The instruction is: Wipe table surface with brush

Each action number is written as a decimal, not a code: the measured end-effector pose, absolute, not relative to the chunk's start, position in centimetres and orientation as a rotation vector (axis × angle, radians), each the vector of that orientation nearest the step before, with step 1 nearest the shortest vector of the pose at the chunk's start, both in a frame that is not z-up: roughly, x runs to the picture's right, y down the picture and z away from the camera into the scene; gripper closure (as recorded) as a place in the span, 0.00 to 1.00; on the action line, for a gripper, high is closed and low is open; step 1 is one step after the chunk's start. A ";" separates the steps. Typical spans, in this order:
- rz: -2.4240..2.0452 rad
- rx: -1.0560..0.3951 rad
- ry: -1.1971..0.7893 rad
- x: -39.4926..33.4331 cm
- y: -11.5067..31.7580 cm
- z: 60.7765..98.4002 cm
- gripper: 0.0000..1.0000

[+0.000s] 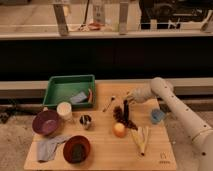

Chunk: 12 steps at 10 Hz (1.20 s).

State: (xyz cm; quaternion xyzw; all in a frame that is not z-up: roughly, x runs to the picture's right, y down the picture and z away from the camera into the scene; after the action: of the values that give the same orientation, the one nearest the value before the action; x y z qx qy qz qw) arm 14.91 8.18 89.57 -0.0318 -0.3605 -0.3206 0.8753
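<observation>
The claw (129, 98) clamps the upright black brush (125, 108) over the table surface (105, 146)

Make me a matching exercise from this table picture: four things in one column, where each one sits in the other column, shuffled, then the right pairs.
Things:
1 brush
2 orange ball
3 purple bowl
4 green tray

Places:
A back left corner of the table surface
B upright in the gripper, mid-table
C left edge, beside the white cup
D next to the reddish-brown cluster, on its near side

Pairs: 1-B, 2-D, 3-C, 4-A
</observation>
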 end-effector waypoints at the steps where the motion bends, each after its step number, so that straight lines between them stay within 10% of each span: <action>1: -0.664 -0.064 -0.749 15.4 9.2 88.4 1.00; 12: -0.529 -0.020 -0.560 24.4 2.7 91.8 1.00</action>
State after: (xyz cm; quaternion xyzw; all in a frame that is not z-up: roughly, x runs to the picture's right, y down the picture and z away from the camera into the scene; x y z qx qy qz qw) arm 24.39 2.67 91.80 -0.0096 -0.2730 -0.2578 0.9268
